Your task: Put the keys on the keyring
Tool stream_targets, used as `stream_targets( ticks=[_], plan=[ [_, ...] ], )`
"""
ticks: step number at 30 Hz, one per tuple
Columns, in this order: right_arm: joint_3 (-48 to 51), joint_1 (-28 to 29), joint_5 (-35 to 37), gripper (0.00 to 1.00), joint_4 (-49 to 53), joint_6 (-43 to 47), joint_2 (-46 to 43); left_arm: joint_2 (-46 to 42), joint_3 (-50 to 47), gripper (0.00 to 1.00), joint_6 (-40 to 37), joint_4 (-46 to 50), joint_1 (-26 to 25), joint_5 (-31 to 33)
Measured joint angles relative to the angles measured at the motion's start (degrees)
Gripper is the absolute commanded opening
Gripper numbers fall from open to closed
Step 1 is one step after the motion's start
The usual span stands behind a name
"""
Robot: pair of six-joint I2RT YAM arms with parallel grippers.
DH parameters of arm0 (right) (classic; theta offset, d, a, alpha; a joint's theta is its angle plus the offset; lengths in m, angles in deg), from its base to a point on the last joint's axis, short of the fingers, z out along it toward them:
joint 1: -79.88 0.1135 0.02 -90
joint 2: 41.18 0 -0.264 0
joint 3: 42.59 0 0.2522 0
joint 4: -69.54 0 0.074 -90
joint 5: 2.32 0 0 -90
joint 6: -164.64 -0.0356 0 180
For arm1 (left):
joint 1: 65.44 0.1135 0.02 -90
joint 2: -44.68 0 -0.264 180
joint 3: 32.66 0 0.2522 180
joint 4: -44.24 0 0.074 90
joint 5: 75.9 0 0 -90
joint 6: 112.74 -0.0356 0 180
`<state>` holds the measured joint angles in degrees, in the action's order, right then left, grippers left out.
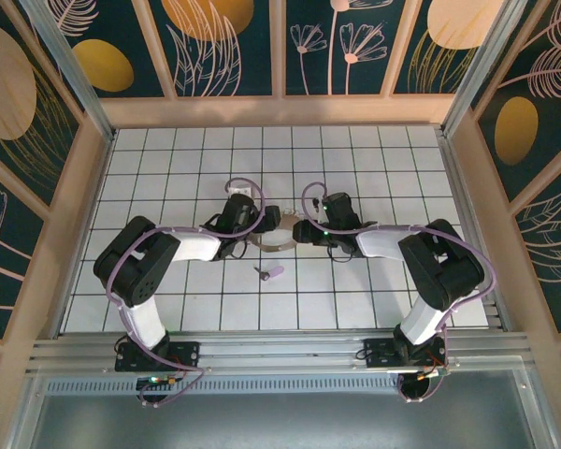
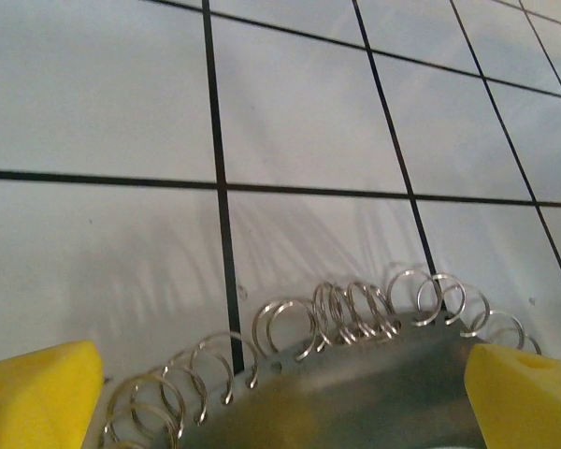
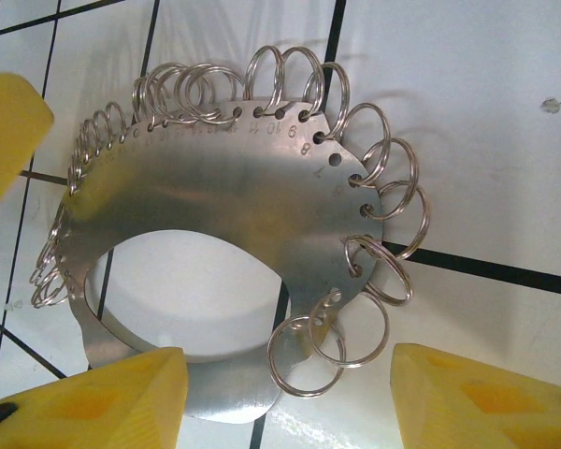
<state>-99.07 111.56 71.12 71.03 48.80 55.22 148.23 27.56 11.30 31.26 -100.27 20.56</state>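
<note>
Left gripper [image 2: 280,398] spread wide, its yellow fingertips [image 2: 37,398] flanking the metal keyring [image 2: 374,402] edged with small wire loops [image 2: 341,309], on white tiles [image 2: 103,94]

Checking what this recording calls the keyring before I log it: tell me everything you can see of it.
The keyring is a flat, dull-silver metal plate shaped like a broad ring around a large oval opening. Small holes with stamped numbers follow its outer edge, most carrying a thin wire split ring. It lies flat on the white tiled table. The right gripper straddles one edge, jaws open; whether a finger touches it is unclear.
</note>
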Motion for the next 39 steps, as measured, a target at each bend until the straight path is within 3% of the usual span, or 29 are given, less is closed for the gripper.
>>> stream_targets(
  ticks=[8, 16, 28, 39],
  plan=[
    [1.0, 0.4, 1.6, 0.58, 0.7, 0.3, -3.8, -0.8, 3.3, 0.99, -1.4, 2.4, 0.2, -1.8],
    [1.4, 5.1, 7.8, 0.39, 4.7, 2.6, -6.8, -7.6, 3.5, 0.99, -1.7, 6.8, 0.3, -1.6],
    [-1.1, 8.3, 15.1, 0.39, 9.3, 5.9, -2.8, -14.9, 3.4, 0.99, -2.4, 9.2, 2.6, -0.1],
    [-4.9, 8.3, 16.2, 0.39, 9.8, 8.0, 1.5, -15.3, 3.3, 0.99, -2.5, 10.0, 2.6, 0.1]
  ],
)
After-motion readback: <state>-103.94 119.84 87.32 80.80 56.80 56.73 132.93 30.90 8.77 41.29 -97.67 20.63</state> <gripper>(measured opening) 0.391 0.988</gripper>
